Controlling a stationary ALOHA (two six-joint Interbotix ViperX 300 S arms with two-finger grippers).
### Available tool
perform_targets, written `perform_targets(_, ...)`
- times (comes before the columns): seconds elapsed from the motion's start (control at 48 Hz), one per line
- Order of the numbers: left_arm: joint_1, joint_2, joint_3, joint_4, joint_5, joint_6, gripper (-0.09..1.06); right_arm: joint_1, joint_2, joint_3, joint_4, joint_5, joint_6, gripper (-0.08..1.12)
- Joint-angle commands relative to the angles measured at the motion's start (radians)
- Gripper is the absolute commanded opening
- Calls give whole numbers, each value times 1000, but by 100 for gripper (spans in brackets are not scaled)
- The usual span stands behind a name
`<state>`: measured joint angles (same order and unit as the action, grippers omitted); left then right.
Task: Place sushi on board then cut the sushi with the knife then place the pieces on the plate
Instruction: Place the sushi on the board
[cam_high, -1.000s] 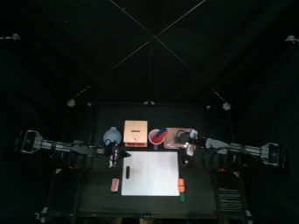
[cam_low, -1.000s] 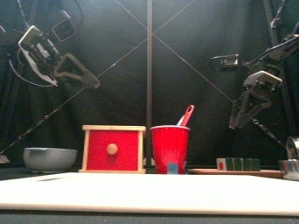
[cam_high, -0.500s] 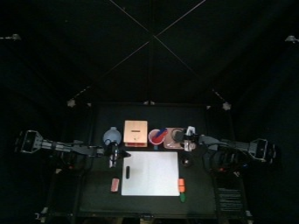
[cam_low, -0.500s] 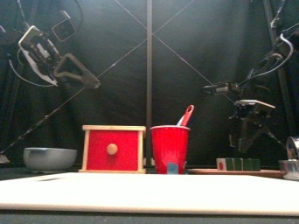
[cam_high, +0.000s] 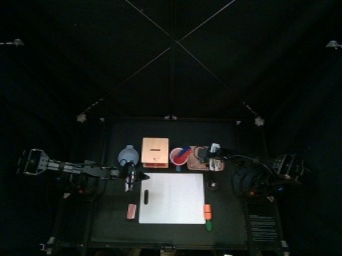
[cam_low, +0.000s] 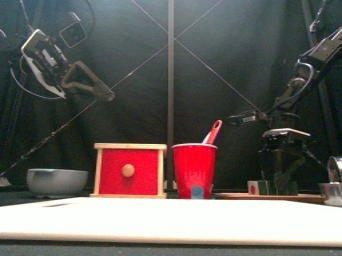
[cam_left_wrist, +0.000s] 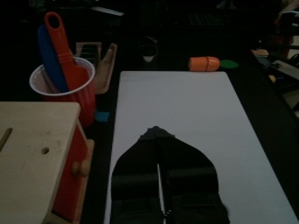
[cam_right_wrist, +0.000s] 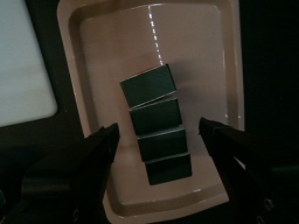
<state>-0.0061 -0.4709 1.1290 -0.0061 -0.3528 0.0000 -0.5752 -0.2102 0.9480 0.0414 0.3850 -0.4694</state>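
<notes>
The sushi roll, a row of several dark green blocks, lies in the pink tray at the table's right, behind the white cutting board. My right gripper hangs open just above it, one jaw on each side of the roll. From the front, the right gripper is low over the sushi. The red cup holds a blue knife and a red knife. My left gripper is shut and empty above the board's left part.
A wooden box with a red drawer front stands left of the red cup, and a blue-grey bowl is further left. Small toy foods lie beside the board: one orange-red piece on its left, another on its right.
The right arm has come down and in over the pink tray, bringing its open jaws around the sushi roll. The left arm has not moved.
</notes>
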Motion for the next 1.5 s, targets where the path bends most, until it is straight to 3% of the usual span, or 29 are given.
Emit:
perform_targets(0.021,-2,0,-12,0,-9,-2,0,-12,11,-9,58,-21,-44,101)
perform_targets(0.188,-2,0,-11,0,-9,-3,0,-21,28,2,71,-52,-51,95)
perform_targets(0.458,-2,0,-11,0,-9,-2,0,-21,11,12,89,-32,-28,59)
perform_targets(0.75,-2,0,-11,0,-9,-2,0,-3,-166,-12,347,110,51,58)
perform_targets(0.875,-2,0,-11,0,-8,-2,0,54,-230,-9,353,115,195,59)
perform_targets(1.062,-2,0,-11,0,-5,-2,0,190,-279,0,250,75,503,59)
perform_targets(1.5,-2,0,-9,-2,-5,-3,0,591,-133,-89,-288,8,1516,59)
